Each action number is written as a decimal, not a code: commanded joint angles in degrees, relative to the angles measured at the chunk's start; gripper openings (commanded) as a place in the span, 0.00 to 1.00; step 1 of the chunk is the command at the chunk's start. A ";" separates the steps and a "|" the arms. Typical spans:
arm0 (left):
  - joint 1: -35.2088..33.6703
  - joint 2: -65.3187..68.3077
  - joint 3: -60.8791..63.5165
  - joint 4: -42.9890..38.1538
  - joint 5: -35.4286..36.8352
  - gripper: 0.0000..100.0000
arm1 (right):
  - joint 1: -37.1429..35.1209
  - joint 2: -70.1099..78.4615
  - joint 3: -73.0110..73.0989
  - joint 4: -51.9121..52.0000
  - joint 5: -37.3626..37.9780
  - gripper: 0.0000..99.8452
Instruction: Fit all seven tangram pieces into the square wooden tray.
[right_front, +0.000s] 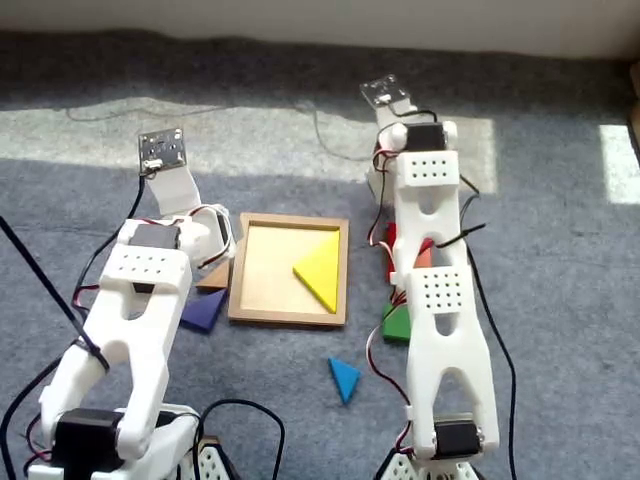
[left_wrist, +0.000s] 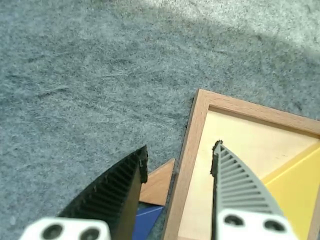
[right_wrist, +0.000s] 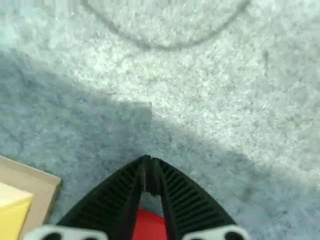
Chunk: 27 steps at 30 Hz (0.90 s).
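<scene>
One piece, the yellow triangle (right_front: 322, 270), lies in the tray (right_front: 288, 318), close to its right wall. The other pieces you can see lie on the grey carpet (right_front: 560, 300). Your left gripper (left_wrist: 180, 148) hangs partly open at the tray's left wall and holds nothing. One of its fingers is over the tray's bare floor and the other is over the carpet outside. Just outside that wall lies a tan triangle (left_wrist: 157, 184), and a purple piece (right_front: 203, 308) lies right next to it. A blue triangle (right_front: 343, 378) lies by itself on the carpet, near the tray corner that is closest to your right arm's base. Your right arm reaches over a red piece (right_front: 391, 240), an orange piece (right_front: 424, 256) and a green piece (right_front: 397, 322), all to the right of the tray. Your right gripper (right_wrist: 149, 162) is closed, with its tips together and nothing between them. It hangs over the carpet near a tray corner, and the red piece shows under its fingers.
</scene>
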 joint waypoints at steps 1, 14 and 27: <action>-0.22 -2.15 -0.66 -1.05 0.26 0.22 | -0.13 2.07 -5.85 1.19 -2.20 0.01; -0.22 -2.15 -0.75 -1.05 0.26 0.22 | 0.92 0.40 4.35 1.27 -2.29 0.01; -0.22 -2.15 -0.75 -1.05 0.26 0.22 | 0.31 -25.27 50.42 0.92 -1.58 0.01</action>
